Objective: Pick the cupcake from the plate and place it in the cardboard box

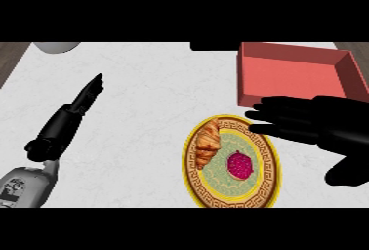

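Cupcake [240, 165]: small round cake with a dark pink, bumpy top, sitting on the plate's green centre, right of middle; nothing touches it.
Handling, judged: probably light and soft, the top easily smeared or crushed; best taken low on its sides, thumb one side and fingers the other, kept upright.
Plate [268, 188]: round, looking taller than wide; yellow rim, brown key-pattern band, pale green patterned centre; glossy and likely hard and slick.
Croissant [207, 143]: golden-brown, ridged, crescent-shaped, lying along the plate's upper-left edge, apart from the cupcake; likely flaky.
Cardboard box [251, 73]: red, rectangular, open-topped, low straight walls and flat floor, nothing visible inside; stands at the counter's far right, just beyond the plate.
Right hand [310, 122]: black, fingers spread and nearly straight, grasping nothing; it hangs over the plate's upper-right rim and the box's near wall, up and right of the cupcake.
Left hand [88, 93]: black, fingers straight and together, holding nothing; well apart from the plate at the view's left, resting.
Counter [144, 78]: pale marbled surface, smooth and flat.
Round object [57, 47]: pale grey, cut off at the top-left edge; kind not clear.
Next move, judged: right hand lowers toward the cupcake and closes gently on its sides.
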